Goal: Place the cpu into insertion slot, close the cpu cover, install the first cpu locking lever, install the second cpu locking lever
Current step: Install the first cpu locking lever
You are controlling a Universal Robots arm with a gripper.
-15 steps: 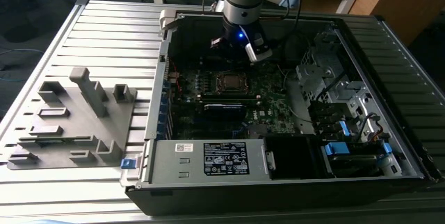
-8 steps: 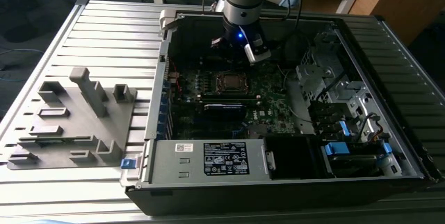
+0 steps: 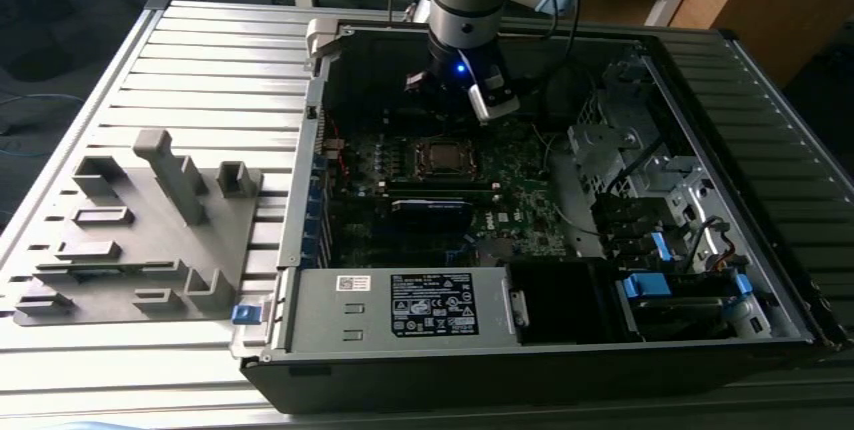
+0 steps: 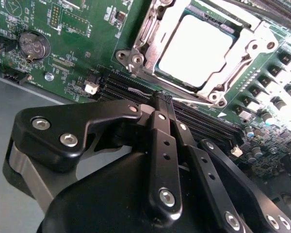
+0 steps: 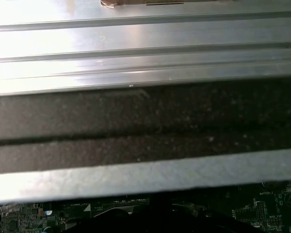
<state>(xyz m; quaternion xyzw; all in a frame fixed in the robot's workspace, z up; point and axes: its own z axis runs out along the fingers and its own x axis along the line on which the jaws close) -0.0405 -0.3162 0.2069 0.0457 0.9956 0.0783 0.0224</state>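
Now the bright silver cpu (image 4: 194, 51) lies framed by the cpu cover (image 4: 246, 56), gripper (image 4: 162, 99) closed.

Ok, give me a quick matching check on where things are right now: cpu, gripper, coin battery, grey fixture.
Things:
1 cpu
2 gripper
3 coin battery
4 grey fixture

Places or states:
A on the ribbed table, at the exterior view's left
B silver top up, ringed by the cpu cover
C round, on the green board
D shut, empty, tip near the long black slots

Pairs: 1-B, 2-D, 3-C, 4-A
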